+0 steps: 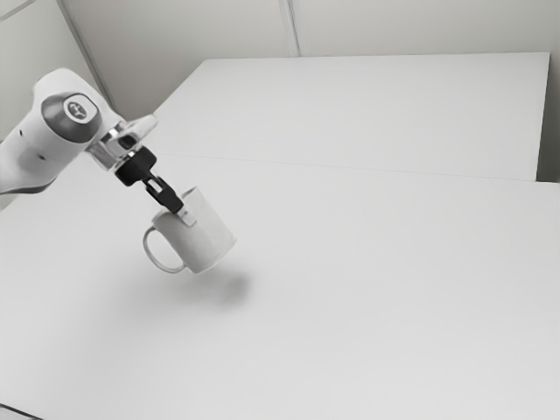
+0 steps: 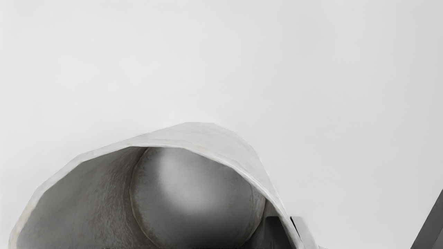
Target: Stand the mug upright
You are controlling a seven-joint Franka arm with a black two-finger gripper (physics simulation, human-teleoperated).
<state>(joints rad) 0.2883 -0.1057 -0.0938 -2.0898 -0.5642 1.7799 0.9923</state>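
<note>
My white jointed arm (image 1: 44, 136) reaches in frm ext. view's left, black 2-finger claw (image 1: 185, 216) slanting down, pinching white cylindrical mug (image 1: 208, 242) by its wall, tilted abv white flat table (image 1: 367, 289)

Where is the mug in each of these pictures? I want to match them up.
Exterior view: the mug hangs tilted from the gripper, above the table, toward the exterior view's left.
Wrist view: its open mouth faces the camera, its inside showing, its wall between the two fingers.
Shared landmark: the mug's rim, where the gripper pinches it.
</note>
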